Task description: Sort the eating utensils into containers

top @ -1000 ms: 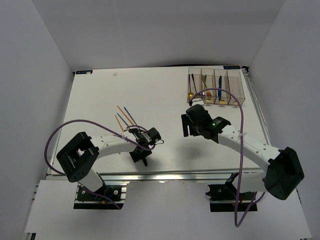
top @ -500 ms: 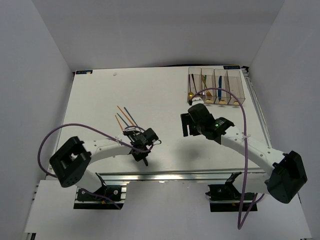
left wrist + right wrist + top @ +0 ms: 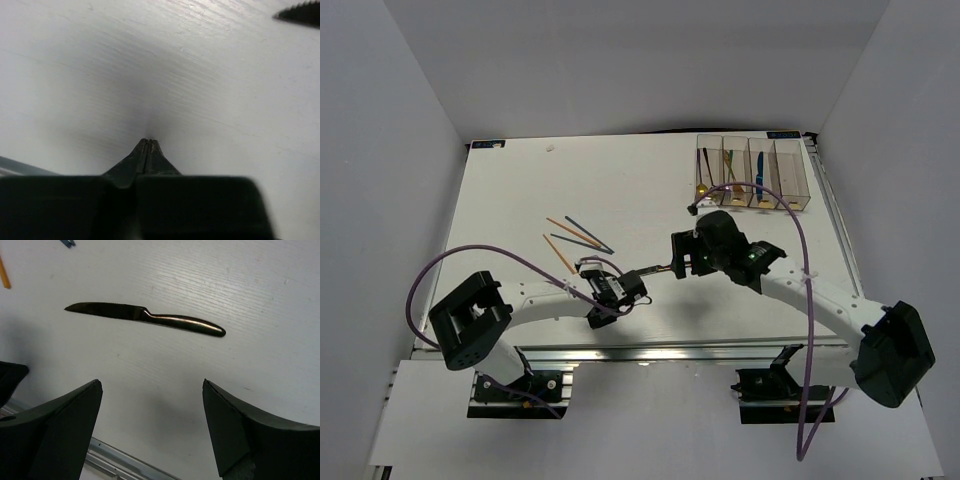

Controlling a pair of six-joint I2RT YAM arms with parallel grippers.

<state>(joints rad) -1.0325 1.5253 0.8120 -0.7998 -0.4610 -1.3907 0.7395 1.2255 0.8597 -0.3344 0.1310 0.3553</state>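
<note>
Black knife point(image 3: 150, 317) flat on the white counter point(image 3: 240, 280), just ahead of the right jaws, facing their gap | right jaws released, spread wide, empty | left jaws clenched tip to tip on nothing, knife tip ahead to their right | containers point(image 3: 752, 172) well apart from both jaws

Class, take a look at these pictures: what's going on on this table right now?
Two robot arms are sorting cutlery into a row of clear containers at the table's far right, and a few pieces are already inside. The right gripper hangs open above a dark knife lying flat on the table. The left gripper is shut on nothing, near the knife's tip. Orange and blue chopsticks lie loose, not yet sorted.
</note>
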